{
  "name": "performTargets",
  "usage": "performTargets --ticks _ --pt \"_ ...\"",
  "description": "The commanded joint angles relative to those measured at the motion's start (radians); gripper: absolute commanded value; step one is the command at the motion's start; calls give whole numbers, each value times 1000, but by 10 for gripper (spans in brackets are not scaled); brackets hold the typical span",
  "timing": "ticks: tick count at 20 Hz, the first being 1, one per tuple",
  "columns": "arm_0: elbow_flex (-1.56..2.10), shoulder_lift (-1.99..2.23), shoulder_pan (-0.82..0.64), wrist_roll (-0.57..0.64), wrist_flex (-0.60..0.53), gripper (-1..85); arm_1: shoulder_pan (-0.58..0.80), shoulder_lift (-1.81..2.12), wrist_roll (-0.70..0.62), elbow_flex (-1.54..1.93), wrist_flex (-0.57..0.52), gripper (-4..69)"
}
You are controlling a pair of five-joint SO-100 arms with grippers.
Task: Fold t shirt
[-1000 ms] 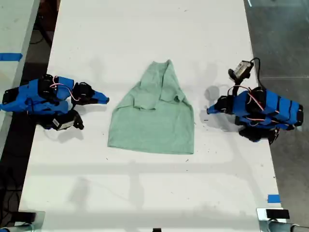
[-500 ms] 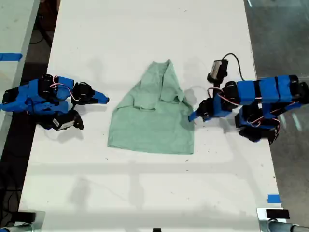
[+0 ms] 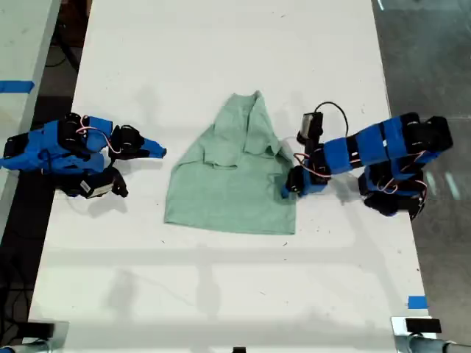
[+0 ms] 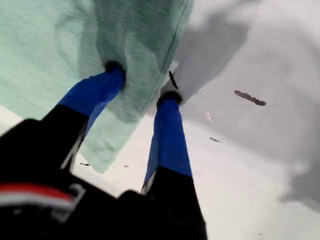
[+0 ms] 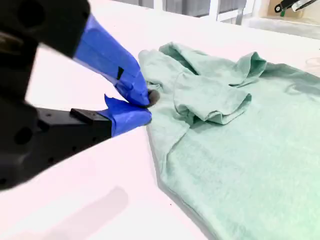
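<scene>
In the exterior view, the t shirt (image 3: 234, 170) lies near the middle of the white worktop (image 3: 221, 51), a soft, pale mint cloth, partly folded, narrow at its far end and widening to a straight hem. My first gripper (image 3: 288, 184) reaches in from the exterior view's right and meets the shirt's side edge. My second gripper (image 3: 156, 151) rests on the worktop, apart from the shirt, toward the exterior view's left.

In the first wrist view, my first gripper (image 4: 142, 82) has its blue jaws spread, one pressed onto the knit cloth (image 4: 60, 40), the other just off its hemmed edge.

In the second wrist view, my second gripper (image 5: 145, 106) has its pointed blue tips nearly together, holding nothing, beside the rumpled sleeve (image 5: 212, 100).
</scene>
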Motion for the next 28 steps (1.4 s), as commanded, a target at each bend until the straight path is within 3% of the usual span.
performTargets --ticks 1,4,9,12,16,24,25,26,27,28 --pt "9 9 -2 -11 5 1 -18 3 32 18 5 89" --pt "9 9 0 -12 5 1 -15 67 67 20 81 16" --pt "9 9 0 -12 5 1 -9 213 72 -32 275 16" --pt "9 9 -2 -12 5 1 -2 250 2 -192 396 16" --pt "9 9 -5 -11 5 1 11 163 -132 -446 419 16" --pt "9 9 -2 -9 5 1 2 -463 -282 -951 365 15" --pt "9 9 -2 -9 5 1 0 -531 -291 -1002 368 26" --pt "9 9 -2 -9 5 1 -2 -580 -290 -1039 373 106" --pt "9 9 -2 -8 5 1 -5 -594 -273 -1048 374 282" --pt "9 9 -2 -8 5 1 -8 -586 -268 -1045 379 293"
